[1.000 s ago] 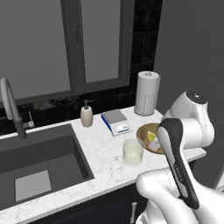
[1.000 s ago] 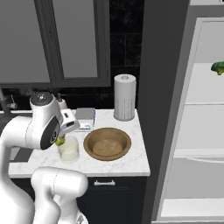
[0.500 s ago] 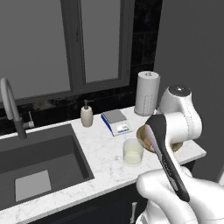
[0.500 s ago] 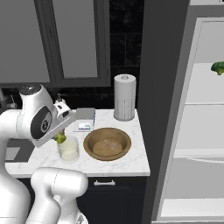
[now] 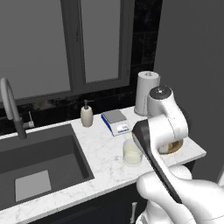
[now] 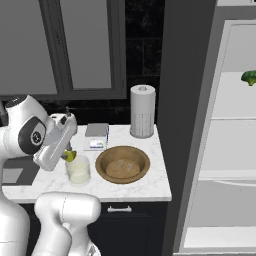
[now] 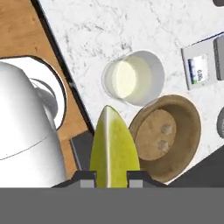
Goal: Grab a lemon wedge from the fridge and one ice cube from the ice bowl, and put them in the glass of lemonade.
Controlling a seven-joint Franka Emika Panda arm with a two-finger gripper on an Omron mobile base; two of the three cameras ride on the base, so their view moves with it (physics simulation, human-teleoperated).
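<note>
Figure: carrying the lemon wedge to the glass, seen from the base cameras and the hand camera. At far left, the sink (image 5: 39,168) and its faucet (image 5: 11,105) lie apart from the work. Next along the marble counter (image 5: 105,157) stand the soap bottle (image 5: 86,115) and a small kitchen scale (image 5: 116,122). At centre, the gripper (image 6: 69,154) is clenched on the lemon wedge (image 6: 70,155), which hangs just above the rim of the glass of lemonade (image 6: 79,170); in the hand view the wedge (image 7: 113,148) rises between the two finger tips, with the glass (image 7: 133,78) ahead of it. Just right of the glass sits the ice bowl (image 6: 122,164), two ice cubes (image 7: 162,136) on its floor, and behind it the paper towel roll (image 6: 142,111). At far right the fridge (image 6: 225,150) stands open, a broccoli floret (image 6: 249,77) on a shelf. Judged step: delivery of the wedge, not yet released. The next move calls for centring the wedge over the glass mouth and opening the jaws; the ice cube remains to be fetched.
</note>
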